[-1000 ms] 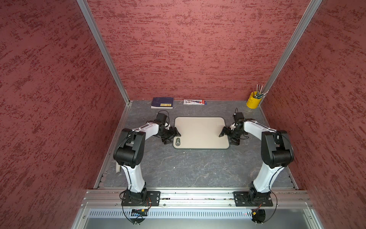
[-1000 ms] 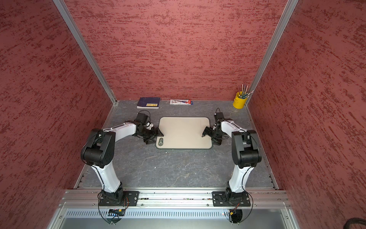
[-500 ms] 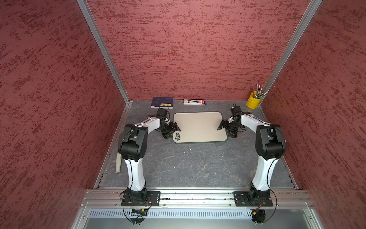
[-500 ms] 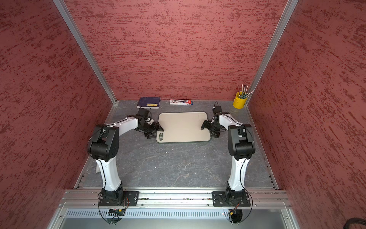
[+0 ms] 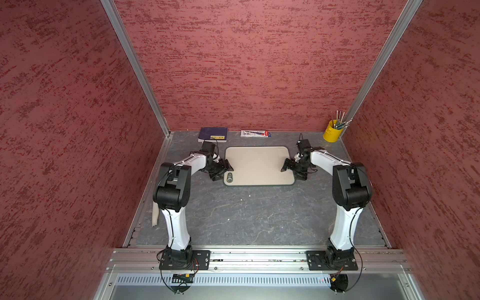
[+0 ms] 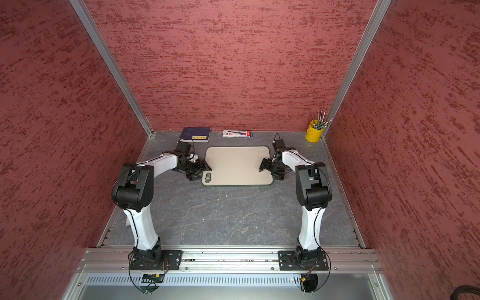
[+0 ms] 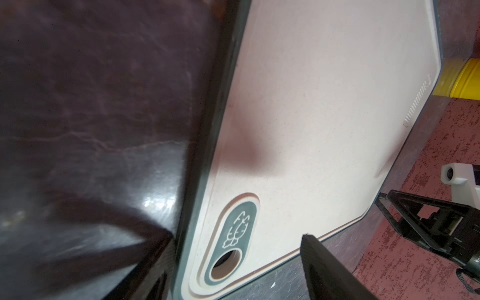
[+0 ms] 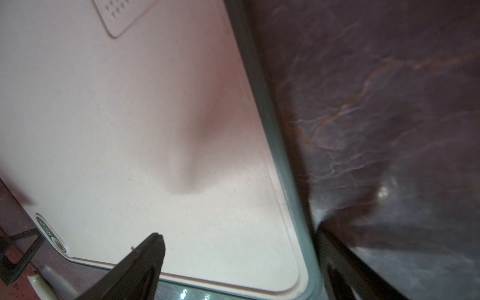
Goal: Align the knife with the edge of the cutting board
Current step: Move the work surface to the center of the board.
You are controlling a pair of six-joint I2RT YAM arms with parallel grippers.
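The beige cutting board (image 5: 259, 166) (image 6: 237, 166) lies flat at the back middle of the table, its dark oval hole (image 5: 229, 177) at the front left corner. My left gripper (image 5: 222, 171) (image 6: 202, 172) (image 7: 236, 240) is open astride that corner, and the hole sits between its fingers. My right gripper (image 5: 292, 172) (image 6: 270, 172) (image 8: 240, 235) is open astride the board's right edge near the front corner. Neither holds anything. The knife shows only as a pale beige handle (image 5: 155, 215) by the left rail; my left arm hides its blade.
A dark blue book (image 5: 213, 134) and a flat white-and-red pack (image 5: 255, 133) lie against the back wall. A yellow cup of tools (image 5: 330, 133) stands in the back right corner. Red walls close three sides, and metal rails run along the table's left and front edges.
Over the last second the cutting board and both grippers at its sides have shifted toward the back wall, with the arms' elbows drawn up. Both grippers have kept the same opening.
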